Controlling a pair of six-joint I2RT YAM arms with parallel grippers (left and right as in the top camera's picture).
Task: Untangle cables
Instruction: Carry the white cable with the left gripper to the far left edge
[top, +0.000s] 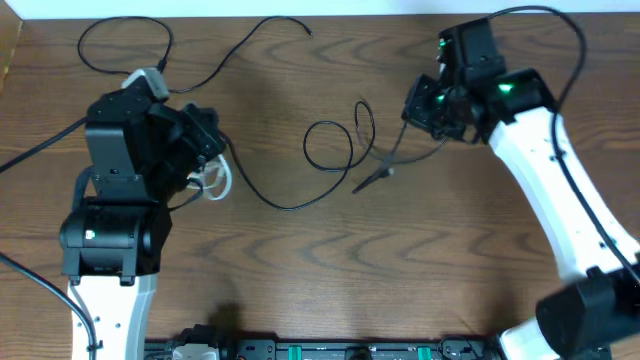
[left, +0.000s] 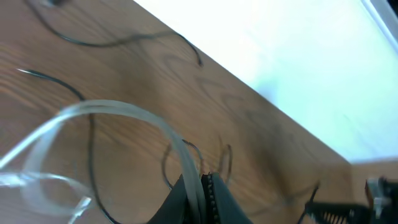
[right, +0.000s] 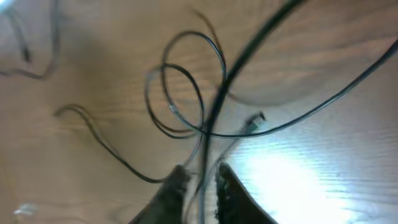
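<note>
At the middle of the table (top: 300, 290), the black loops (top: 350, 140) lie nearer my right gripper (right: 200, 175) (jaws slightly apart), while my left gripper (left: 202, 182) pinches the white cable (left: 124, 109).

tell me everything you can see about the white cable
The white cable is a thin, glossy, flexible cord, plastic by its look. It arcs up off the wooden table in a wide loop, with smaller loops beside it. One stretch runs down into the shut left gripper, which pinches it. Overhead, its coils show by that gripper, close to a black cable.
</note>
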